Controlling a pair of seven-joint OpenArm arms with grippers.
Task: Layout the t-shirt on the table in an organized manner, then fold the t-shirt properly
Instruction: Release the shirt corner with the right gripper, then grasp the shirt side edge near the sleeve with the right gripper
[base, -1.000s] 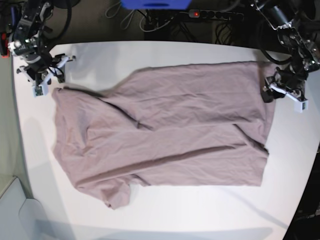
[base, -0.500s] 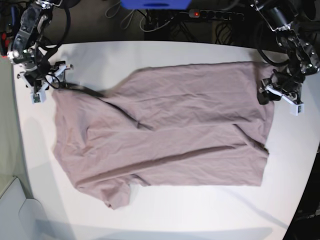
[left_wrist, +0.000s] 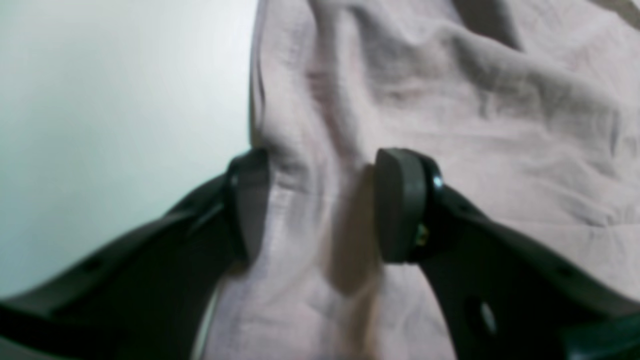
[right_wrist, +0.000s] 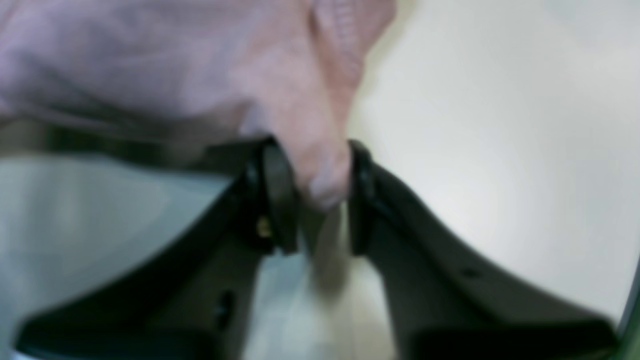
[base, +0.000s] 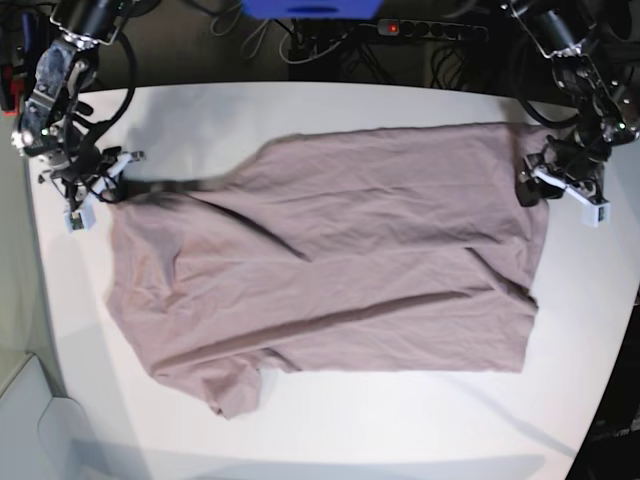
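On my right wrist view the right gripper (right_wrist: 312, 197) has its fingers (right_wrist: 277, 200) drawn narrow, closing on a bunched fold of the t-shirt (base: 330, 265) at its corner. A second ago those fingers stood about half open at the cloth's corner; now they are closing on it, and the corner is stretched out toward them in the base view. The left gripper (left_wrist: 320, 210) has its fingers (left_wrist: 400, 205) about half apart, straddling the shirt's edge with cloth between them; it has barely shifted at the opposite edge. I cannot tell whether they press it. The shirt lies spread and wrinkled across the white worktop (base: 400, 420). I can read no writing anywhere.
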